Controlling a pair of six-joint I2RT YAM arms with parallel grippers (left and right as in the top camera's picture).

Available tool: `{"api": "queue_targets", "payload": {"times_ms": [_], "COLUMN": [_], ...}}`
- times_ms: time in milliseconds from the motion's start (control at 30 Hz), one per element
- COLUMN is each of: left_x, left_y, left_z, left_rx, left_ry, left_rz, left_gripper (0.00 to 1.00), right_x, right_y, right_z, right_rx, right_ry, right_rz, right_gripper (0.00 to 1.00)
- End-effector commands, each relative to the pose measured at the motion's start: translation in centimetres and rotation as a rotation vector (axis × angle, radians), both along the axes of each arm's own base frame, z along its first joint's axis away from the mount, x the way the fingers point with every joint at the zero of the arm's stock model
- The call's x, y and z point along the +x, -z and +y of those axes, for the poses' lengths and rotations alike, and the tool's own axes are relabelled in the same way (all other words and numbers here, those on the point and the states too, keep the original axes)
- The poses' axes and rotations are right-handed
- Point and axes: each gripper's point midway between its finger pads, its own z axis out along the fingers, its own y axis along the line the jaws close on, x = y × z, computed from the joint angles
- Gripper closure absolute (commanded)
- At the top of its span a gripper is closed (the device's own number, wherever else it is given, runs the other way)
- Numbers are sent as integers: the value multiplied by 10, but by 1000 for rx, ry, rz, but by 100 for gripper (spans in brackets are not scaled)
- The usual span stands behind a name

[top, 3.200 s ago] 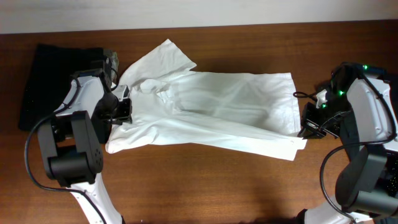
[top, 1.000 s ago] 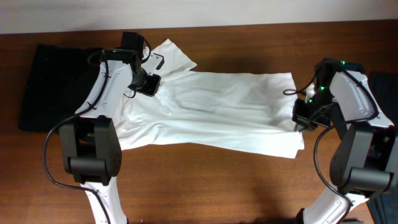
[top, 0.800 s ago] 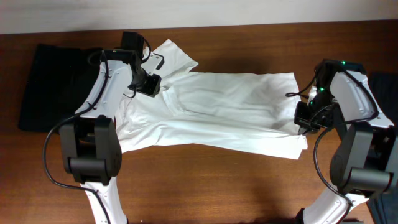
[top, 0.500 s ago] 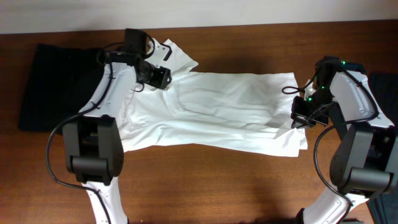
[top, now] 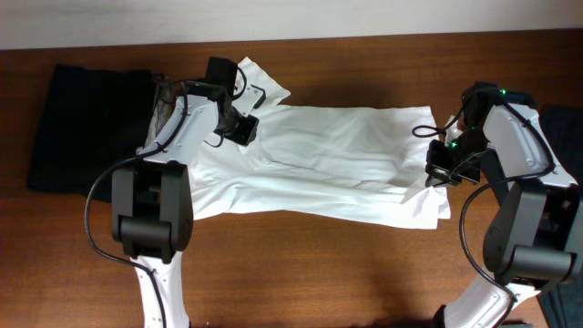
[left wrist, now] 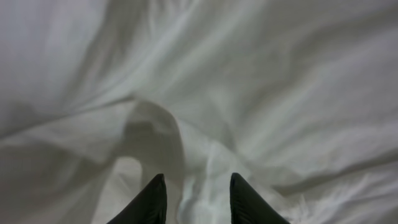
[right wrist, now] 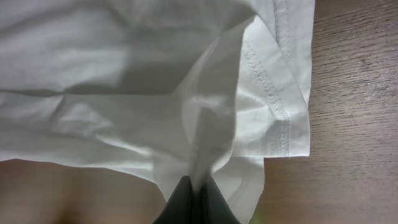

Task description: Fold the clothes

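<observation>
A white shirt (top: 328, 159) lies spread across the wooden table, its collar end at the left and its hem at the right. My left gripper (top: 244, 130) is open just above the cloth near the collar; in the left wrist view (left wrist: 194, 186) its two dark fingertips stand apart over a raised fold of white fabric (left wrist: 155, 130). My right gripper (top: 437, 170) is shut on the shirt's hem edge at the right; in the right wrist view (right wrist: 198, 186) the fingers pinch a pulled-up ridge of the white shirt (right wrist: 205, 112).
A black garment (top: 86, 123) lies at the far left of the table. Bare brown tabletop (top: 319, 264) runs along the front. A pale wall edge (top: 291, 18) borders the back.
My left gripper has moved right along the shirt's collar area toward the shoulder. My right gripper has stayed on the hem, lowering it slightly.
</observation>
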Motion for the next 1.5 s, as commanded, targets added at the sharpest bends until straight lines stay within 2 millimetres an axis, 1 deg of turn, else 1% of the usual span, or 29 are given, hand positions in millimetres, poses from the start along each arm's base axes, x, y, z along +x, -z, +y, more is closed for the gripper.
{"api": "queue_targets", "payload": {"times_ms": [0, 67, 100, 167, 233, 267, 300, 367, 400, 567, 600, 633, 667, 767, 833, 867, 900, 933, 1033, 1100, 1133, 1167, 1200, 1267, 1300, 1367, 1467], "left_x": [-14, -18, -17, -4, 8, 15, 18, 16, 15, 11, 11, 10, 10, 9, 8, 8, 8, 8, 7, 7, 7, 7, 7, 7, 7, 7, 7], "left_y": [10, 6, -3, -32, -58, -78, -92, -109, -112, -111, -111, -111, -111, -110, -110, -110, -110, -110, -110, -110, -110, -110, -110, -110, -110, -110, -110], "left_z": [-3, 3, 12, 36, 53, 63, 69, 76, 76, 76, 76, 76, 76, 76, 75, 74, 73, 72, 69, 68, 66, 66, 65, 65, 66, 66, 66], "left_rx": [-9, 12, 30, 47, 24, 6, 0, -5, -5, -3, -3, -3, -2, -2, -1, -1, -1, -1, -2, -2, -2, -2, -2, -2, -1, -1, -1], "left_ry": [8, -1, -21, -112, -183, -206, -219, -232, -232, -231, -231, -231, -231, -231, -228, -227, -224, -222, -215, -213, -210, -210, -209, -208, -205, -205, -205], "left_rz": [65, 88, 87, 48, -3, -46, -77, -105, -109, -93, -93, -92, -92, -85, -83, -83, -83, -83, -84, -84, -85, -85, -85, -85, -85, -85, -85], "left_gripper": [99, 100, 100, 100, 100, 100, 100, 100, 100, 100, 100, 100, 100, 100, 100, 100, 100, 100, 100, 100, 100, 100, 100, 100, 100, 100, 100], "right_x": [7, 8, 6, 1, -10, -18, -25, -38, -41, -49, -48, -45, -41, -31, -16, -11, -6, -7, -30, -39, -41, -38, -35, -29, -26, -20, -19], "right_y": [-8, -8, -8, -9, -10, -11, -12, -14, -15, -11, -9, -6, -4, 4, 19, 22, 24, 26, 39, 49, 53, 54, 55, 51, 47, 37, 17], "right_z": [0, -1, -1, 0, -2, -5, -7, -9, -10, -8, -6, -7, -7, -9, 0, 5, 15, 21, 28, 31, 32, 32, 31, 29, 29, 26, 20], "right_rx": [1, 1, -2, -1, -12, -35, -50, -66, -75, -69, -58, -61, -64, -74, -18, 10, 77, 110, 127, 131, 135, 132, 130, 128, 127, 115, 82], "right_ry": [-7, -7, -8, -9, -7, 1, 3, -2, -5, -9, -7, -6, -4, -1, 12, 16, 3, 4, 1, -2, -1, -2, -2, -20, -24, -26, -32], "right_rz": [-45, -47, -41, -15, 31, 71, 102, 157, 171, 200, 191, 179, 163, 115, 36, 11, -30, -33, 39, 59, 55, 44, 28, 6, 0, -3, 8], "right_gripper": [96, 96, 96, 96, 96, 96, 96, 96, 96, 96, 92, 64, 62, 62, 62, 63, 65, 65, 66, 66, 69, 75, 78, 87, 91, 96, 96]}}
